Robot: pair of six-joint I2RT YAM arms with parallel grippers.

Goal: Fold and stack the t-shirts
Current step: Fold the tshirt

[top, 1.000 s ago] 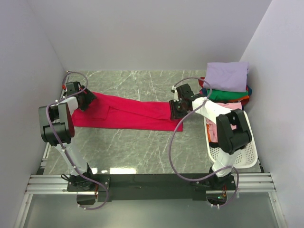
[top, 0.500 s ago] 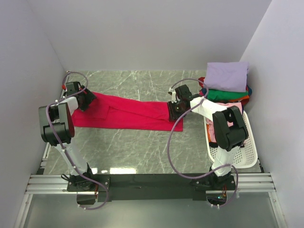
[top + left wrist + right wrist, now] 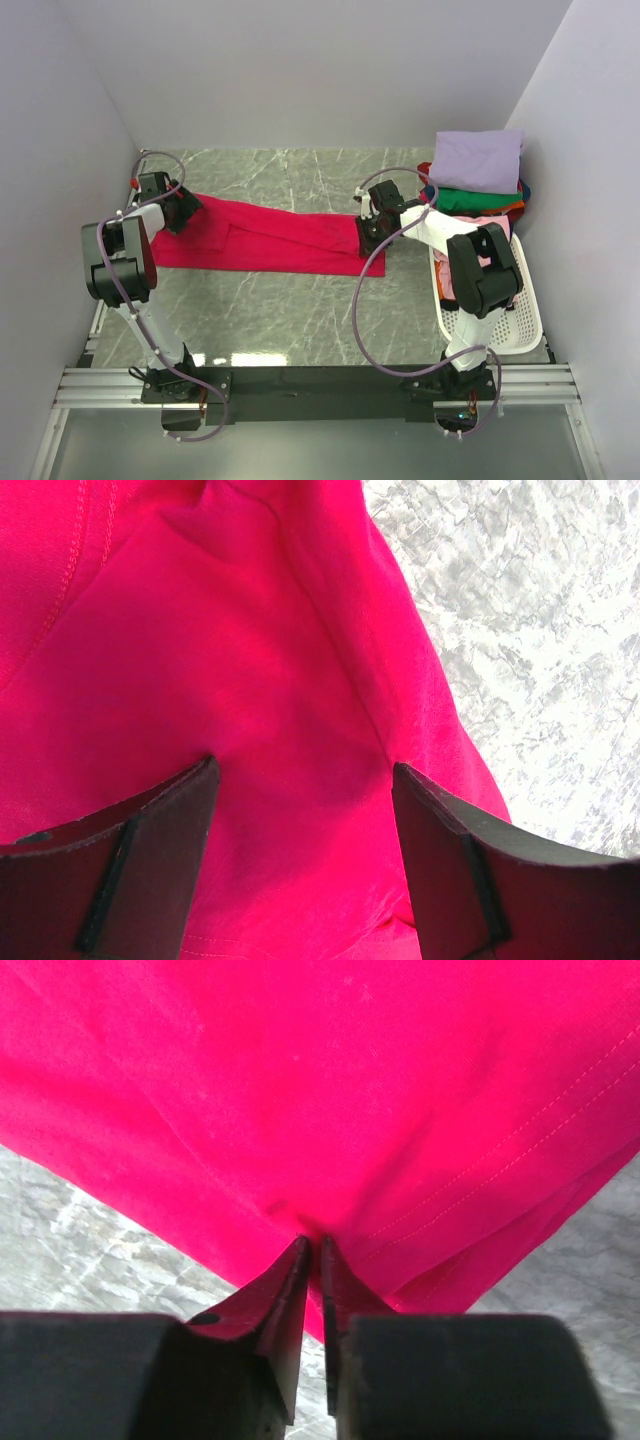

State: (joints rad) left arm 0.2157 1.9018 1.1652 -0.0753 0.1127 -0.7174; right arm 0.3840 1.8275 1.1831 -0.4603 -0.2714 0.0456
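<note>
The crimson-red t-shirt (image 3: 270,238) lies folded in a long band across the marble table. My left gripper (image 3: 183,212) sits over its left end; in the left wrist view it (image 3: 305,790) is open, jaws wide apart with red cloth (image 3: 250,660) between and below them. My right gripper (image 3: 370,238) is at the band's right end; in the right wrist view it (image 3: 312,1245) is shut, pinching a fold of the red cloth (image 3: 330,1090). A stack of folded shirts, lavender (image 3: 478,158) on top, then green (image 3: 478,198) with blue and orange edges, stands at the back right.
A white perforated basket (image 3: 520,325) with pink cloth (image 3: 452,272) inside stands at the right, in front of the stack. White walls close in the table on the left, back and right. Grey marble (image 3: 300,310) shows in front of the red shirt.
My right gripper has moved slightly down and closed at the shirt's right end. The left arm has not moved.
</note>
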